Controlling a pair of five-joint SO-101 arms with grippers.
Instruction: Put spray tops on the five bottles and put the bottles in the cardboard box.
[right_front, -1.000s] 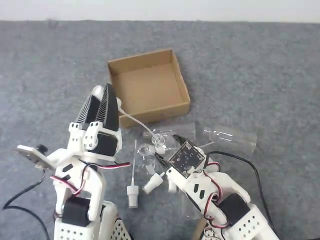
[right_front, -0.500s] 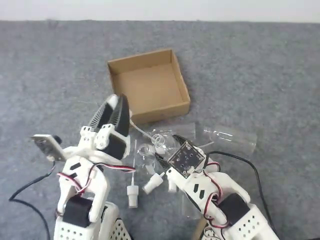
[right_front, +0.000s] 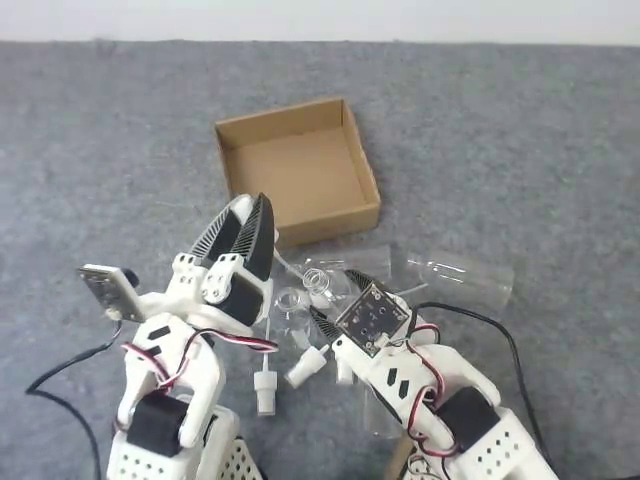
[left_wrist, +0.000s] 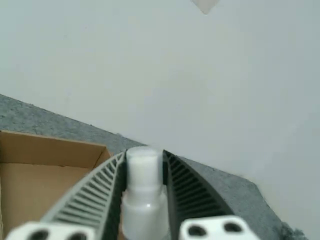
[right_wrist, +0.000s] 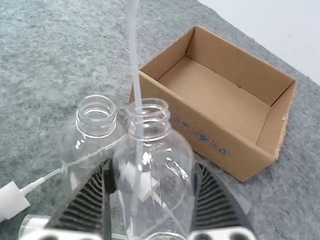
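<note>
Holding a spray top's tube in a bottle mouth, close to the cardboard box.
The left gripper pinches the white spray top between closed fingers. Its thin tube dips into the mouth of the clear bottle, which the right gripper clamps. A second open bottle sits just beside it, and two loose spray tops lie nearby on the grey carpet.

Noted: cardboard box plain brown; table cover mottled grey; bottle clear, colourless; spray top white. Left gripper & right gripper: blk ribbed fingers, white bodies. Arm wires red/blk/white.
</note>
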